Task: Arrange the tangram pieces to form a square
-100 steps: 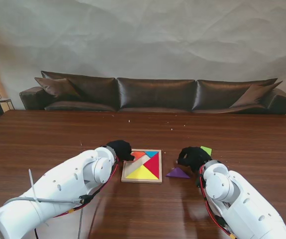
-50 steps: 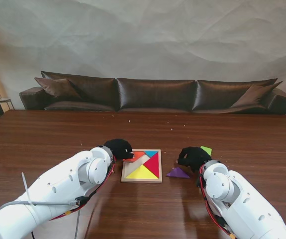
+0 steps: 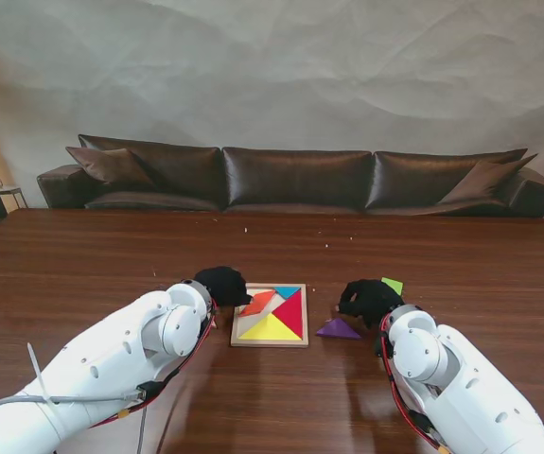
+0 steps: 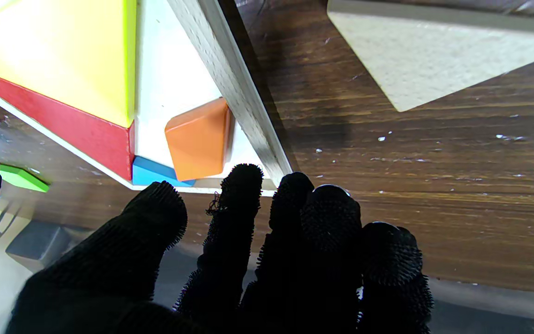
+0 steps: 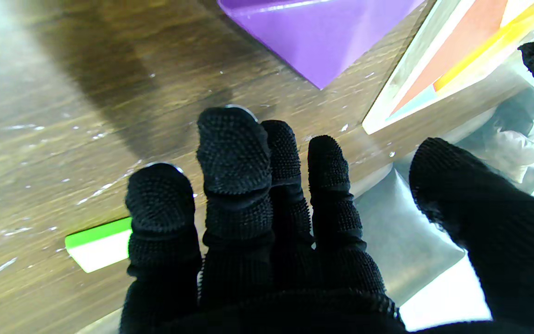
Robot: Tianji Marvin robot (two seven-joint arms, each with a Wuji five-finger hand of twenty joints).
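A square wooden tray [image 3: 237,338] lies at the table's middle, holding a yellow triangle [image 3: 270,328], a red triangle [image 3: 292,311], a small blue triangle [image 3: 289,292] and an orange piece [image 3: 256,303]. The orange piece [image 4: 198,139] rests tilted against the tray's left wall [image 4: 244,102]. My left hand [image 3: 224,283] hovers at the tray's far left corner, fingers [image 4: 234,218] apart, holding nothing. A purple triangle [image 3: 338,329] lies right of the tray, a green piece [image 3: 393,285] farther right. My right hand [image 3: 366,298] sits between them, fingers [image 5: 234,157] spread and empty.
A dark leather sofa [image 3: 295,180] stands past the table's far edge. White specks dot the brown table top [image 3: 111,265]. My two white forearms [image 3: 130,364] cover the near corners of the table.
My left hand has risen a little at the tray's far left corner. The orange piece now lies uncovered in the tray. The right hand has stayed still.
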